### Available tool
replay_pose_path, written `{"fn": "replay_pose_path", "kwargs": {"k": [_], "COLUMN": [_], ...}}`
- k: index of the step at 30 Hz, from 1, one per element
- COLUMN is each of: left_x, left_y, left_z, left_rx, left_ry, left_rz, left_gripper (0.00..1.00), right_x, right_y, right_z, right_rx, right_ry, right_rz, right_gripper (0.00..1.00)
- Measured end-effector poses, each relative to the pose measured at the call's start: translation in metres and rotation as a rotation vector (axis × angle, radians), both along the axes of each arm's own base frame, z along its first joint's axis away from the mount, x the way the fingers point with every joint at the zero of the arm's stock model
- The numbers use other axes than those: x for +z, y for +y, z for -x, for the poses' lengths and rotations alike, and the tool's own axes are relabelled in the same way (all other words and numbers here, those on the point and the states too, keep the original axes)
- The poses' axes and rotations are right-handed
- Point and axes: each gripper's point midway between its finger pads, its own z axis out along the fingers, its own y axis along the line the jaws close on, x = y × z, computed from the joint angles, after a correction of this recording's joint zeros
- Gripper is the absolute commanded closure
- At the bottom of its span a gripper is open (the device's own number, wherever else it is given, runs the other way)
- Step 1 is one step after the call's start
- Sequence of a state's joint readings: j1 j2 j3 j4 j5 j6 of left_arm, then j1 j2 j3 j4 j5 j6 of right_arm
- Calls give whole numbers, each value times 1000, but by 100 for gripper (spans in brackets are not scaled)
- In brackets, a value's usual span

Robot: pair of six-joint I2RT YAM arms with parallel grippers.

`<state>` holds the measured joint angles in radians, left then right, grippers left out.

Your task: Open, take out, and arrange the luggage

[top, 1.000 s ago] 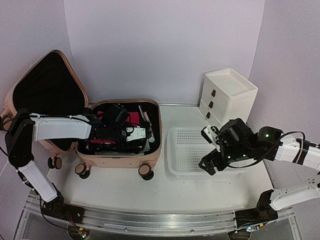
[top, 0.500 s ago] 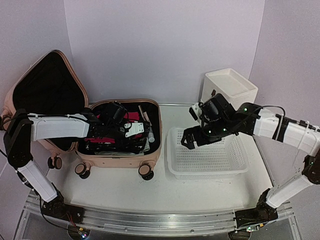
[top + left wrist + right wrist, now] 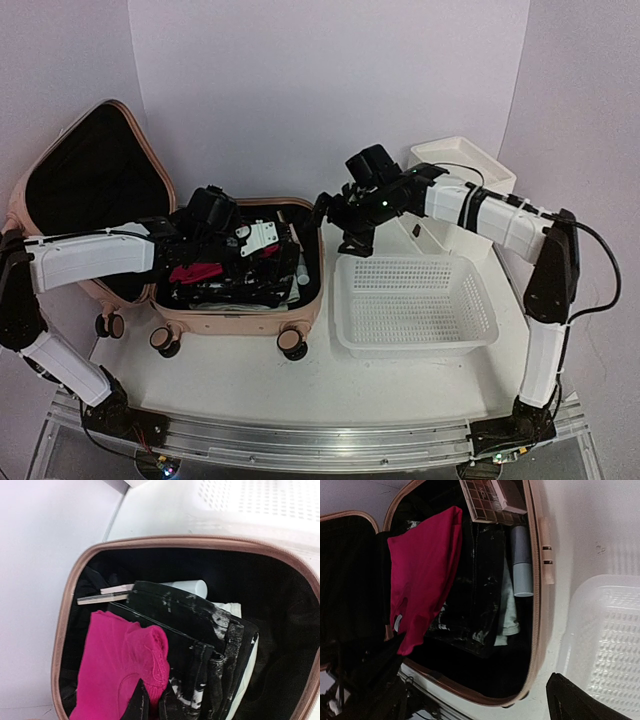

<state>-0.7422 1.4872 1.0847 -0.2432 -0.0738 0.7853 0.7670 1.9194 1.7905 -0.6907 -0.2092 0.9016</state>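
The pale-pink luggage (image 3: 240, 322) stands open at the left, its lid (image 3: 95, 180) tipped back and its black-lined tub full. My left gripper (image 3: 154, 705) is shut on a magenta garment (image 3: 120, 665), held up over folded black jeans (image 3: 200, 630) in the tub. In the top view this gripper (image 3: 215, 262) is over the tub's middle. My right gripper (image 3: 475, 695) is open and empty, hovering above the luggage's right rim (image 3: 536, 580); in the top view it (image 3: 340, 225) is between the luggage and the drawer unit.
A white perforated basket (image 3: 415, 300) sits right of the luggage. A white drawer unit (image 3: 470, 170) stands behind it. In the tub lie a grey cylinder (image 3: 520, 560), a brown palette (image 3: 490, 502) and a pale cloth (image 3: 507, 610).
My right arm swung left from the basket's near side, over the basket, to the luggage's right rim. My left gripper rose a little, lifting the magenta garment.
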Motion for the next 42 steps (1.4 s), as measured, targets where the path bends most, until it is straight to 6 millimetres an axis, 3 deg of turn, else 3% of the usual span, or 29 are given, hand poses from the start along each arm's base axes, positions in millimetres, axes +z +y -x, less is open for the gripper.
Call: {"fn": "replay_pose_path", "kwargs": {"k": [4, 10, 15, 22, 29, 35, 36, 37, 40, 42], "left_x": [15, 16, 16, 16, 15, 14, 14, 14, 14, 21], "left_y": [3, 3, 1, -3, -4, -6, -7, -7, -8, -13], "left_z": [1, 2, 4, 7, 9, 11, 12, 13, 16, 22], "left_rx": [3, 1, -10, -26, -31, -45, -51, -55, -68, -87], "left_ry": [-26, -27, -23, -18, -13, -5, -1, 1, 12, 17], "left_rz": [24, 27, 32, 35, 34, 39, 41, 43, 49, 79], "left_gripper": [100, 100, 100, 100, 100, 100, 97, 92, 51, 36], "right_x": [-16, -48, -57, -60, -68, -74, -75, -76, -73, -72], "right_y": [31, 72, 97, 139, 151, 148, 148, 147, 148, 149], "right_z": [-19, -41, -43, -41, -46, -57, -58, -59, -61, -63], "right_rx": [-60, -133, -188, -218, -264, -308, -314, -317, -305, -288], "right_ry": [109, 239, 300, 346, 356, 321, 317, 315, 291, 255], "right_rz": [-88, -196, -269, -396, -449, -483, -483, -484, -493, -490], "right_gripper": [2, 2, 11, 33, 53, 94, 100, 100, 100, 100]}}
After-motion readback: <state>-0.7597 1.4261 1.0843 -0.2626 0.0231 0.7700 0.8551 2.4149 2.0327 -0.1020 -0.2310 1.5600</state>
